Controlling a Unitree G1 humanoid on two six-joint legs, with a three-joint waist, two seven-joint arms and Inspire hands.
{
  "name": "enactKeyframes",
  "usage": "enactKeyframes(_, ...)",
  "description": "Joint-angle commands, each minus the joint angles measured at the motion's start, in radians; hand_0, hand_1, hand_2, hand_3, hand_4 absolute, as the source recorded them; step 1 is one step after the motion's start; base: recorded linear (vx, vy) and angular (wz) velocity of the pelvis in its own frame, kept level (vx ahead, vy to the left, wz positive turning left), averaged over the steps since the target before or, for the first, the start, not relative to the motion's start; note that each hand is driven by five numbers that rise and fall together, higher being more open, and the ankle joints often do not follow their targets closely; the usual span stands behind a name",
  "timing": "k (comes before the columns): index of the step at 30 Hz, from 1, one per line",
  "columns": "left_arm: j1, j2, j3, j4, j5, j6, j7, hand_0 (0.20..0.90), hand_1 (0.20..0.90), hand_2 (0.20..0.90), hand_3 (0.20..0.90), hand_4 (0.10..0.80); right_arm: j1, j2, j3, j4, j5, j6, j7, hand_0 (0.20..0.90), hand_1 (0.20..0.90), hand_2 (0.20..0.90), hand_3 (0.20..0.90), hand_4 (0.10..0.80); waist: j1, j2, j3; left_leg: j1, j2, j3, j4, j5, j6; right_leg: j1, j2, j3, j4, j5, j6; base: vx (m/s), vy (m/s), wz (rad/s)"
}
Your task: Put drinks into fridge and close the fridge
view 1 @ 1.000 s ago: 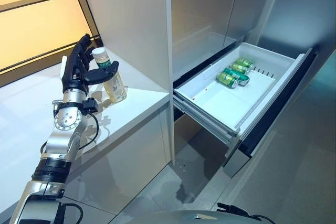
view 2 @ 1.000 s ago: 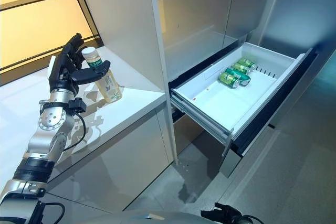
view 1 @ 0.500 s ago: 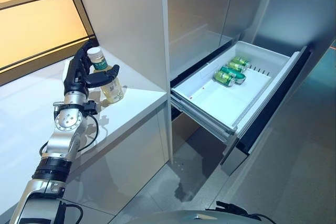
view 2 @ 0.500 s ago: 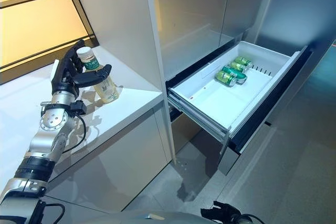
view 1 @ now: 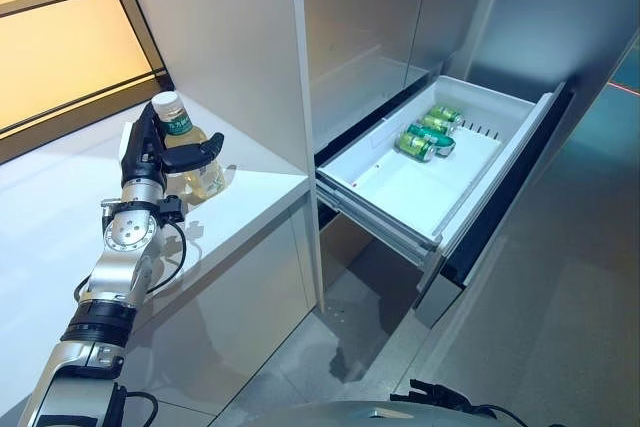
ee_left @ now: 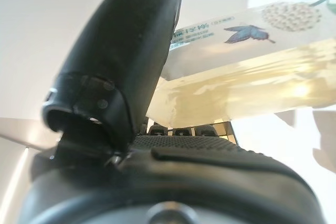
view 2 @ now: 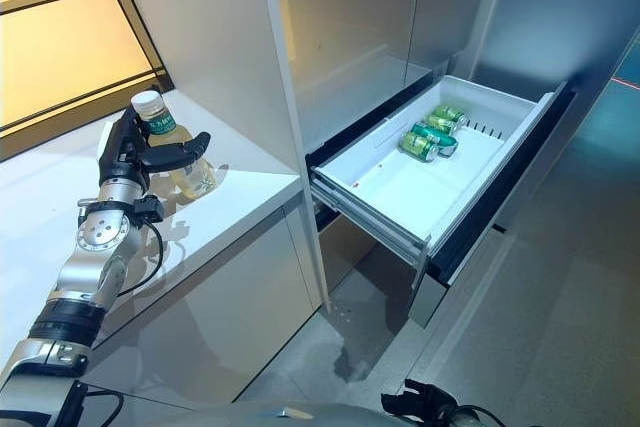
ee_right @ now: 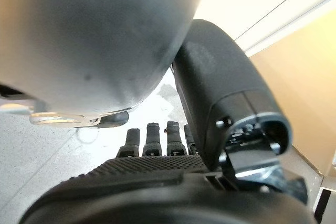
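Clear plastic bottle (view 1: 192, 152), glossy white counter (view 1: 50, 207)

- Warm orange light glows from the panels (view 1: 60, 47) at the upper left; the rest of the scene is lit cool and grey.
- The white surface (view 1: 250, 182) is bright, close to washed out, with a soft shadow of the arm and bottle (view 1: 190, 152) lying on it.
- The open drawer (view 1: 400, 187) is evenly lit; a dark shadow sits on the floor (view 1: 345, 342) below it.
- The cabinet wall (view 1: 230, 37) carries a dull sheen.
- Left wrist view: background blown out white; the robot hand (ee_left: 126, 77) close up is soft, and the bottle glows translucent.
- Right wrist view: the near grey bulk is blurred, with strong glare behind.
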Motion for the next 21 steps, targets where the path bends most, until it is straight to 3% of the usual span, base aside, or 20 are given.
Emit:
enactKeyframes(1, -0.187, 0.026, 0.012, 0.033, 0.037, -0.098, 0.009, 0.9, 0.9, 0.9, 0.9, 0.8, 0.042, -0.033, 0.016, 0.019, -0.033, 0.014, 0.012, 0.9, 0.9, 0.9, 0.9, 0.8, -0.011, 0.025, -0.01, 0.036, -0.044, 0.019, 0.066, -0.185, 0.048, -0.083, 0.023, -0.019, 0.121, -0.058, 0.062, 0.0, 0.0, 0.0)
enactKeyframes(17, -0.194, 0.014, 0.006, 0.04, -0.013, -0.099, 0.002, 0.9, 0.9, 0.9, 0.9, 0.8, 0.043, -0.029, 0.018, 0.009, -0.029, 0.015, 0.011, 0.9, 0.9, 0.9, 0.9, 0.8, -0.014, 0.025, -0.005, 0.029, -0.051, 0.009, 0.074, -0.19, 0.056, -0.097, 0.023, -0.005, 0.139, -0.06, 0.064, 0.004, 0.002, -0.01)
enactKeyframes(18, -0.194, 0.008, 0.008, 0.038, -0.035, -0.105, -0.006, 0.531, 0.531, 0.531, 0.469, 0.369, 0.044, -0.028, 0.019, 0.007, -0.028, 0.014, 0.012, 0.9, 0.9, 0.9, 0.9, 0.8, -0.015, 0.025, -0.004, 0.03, -0.052, 0.009, 0.074, -0.19, 0.055, -0.097, 0.024, -0.004, 0.14, -0.061, 0.064, 0.008, 0.012, -0.04)
enactKeyframes(20, -0.19, -0.006, 0.011, 0.027, -0.068, -0.117, -0.019, 0.3, 0.3, 0.3, 0.2, 0.1, 0.044, -0.027, 0.021, 0.002, -0.025, 0.01, 0.014, 0.9, 0.9, 0.9, 0.9, 0.8, -0.014, 0.025, -0.002, 0.03, -0.051, 0.008, 0.075, -0.19, 0.055, -0.098, 0.023, -0.003, 0.142, -0.061, 0.064, 0.002, 0.009, -0.04)
enactKeyframes(21, -0.188, -0.015, 0.012, 0.02, -0.089, -0.126, -0.029, 0.3, 0.3, 0.3, 0.2, 0.1, 0.044, -0.025, 0.022, 0.0, -0.021, 0.006, 0.018, 0.9, 0.9, 0.9, 0.9, 0.8, -0.014, 0.025, -0.001, 0.03, -0.052, 0.007, 0.074, -0.19, 0.055, -0.098, 0.023, -0.003, 0.143, -0.061, 0.064, 0.002, 0.006, -0.04)
